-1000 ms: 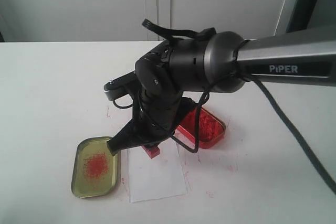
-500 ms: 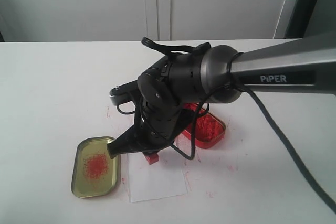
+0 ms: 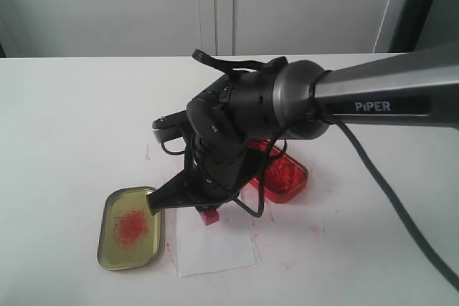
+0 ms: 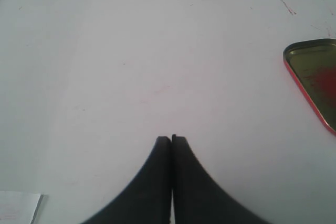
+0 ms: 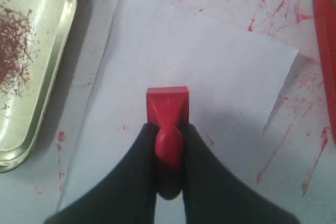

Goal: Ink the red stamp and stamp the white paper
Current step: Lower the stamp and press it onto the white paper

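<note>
The red stamp (image 5: 167, 100) is held by its stubby handle, with its square base facing down over the white paper (image 5: 210, 66), in the half of the sheet nearer the red tin (image 3: 283, 173). Whether the base already touches the sheet, I cannot tell. The right end effector (image 5: 168, 129) is pinching the handle from both sides. Beside the paper lies the gold lid (image 5: 31, 51), with a red smudge inside.

The left end effector (image 4: 171, 140) is pressed together on nothing, above a bare part of the surface (image 4: 131, 51).

I think the main risk is the loose, thin sheet. Nothing holds it down, so it may stick to the inked base and rise with it, or slide and smear the mark. A tilted stamp would give only a partial print.
</note>
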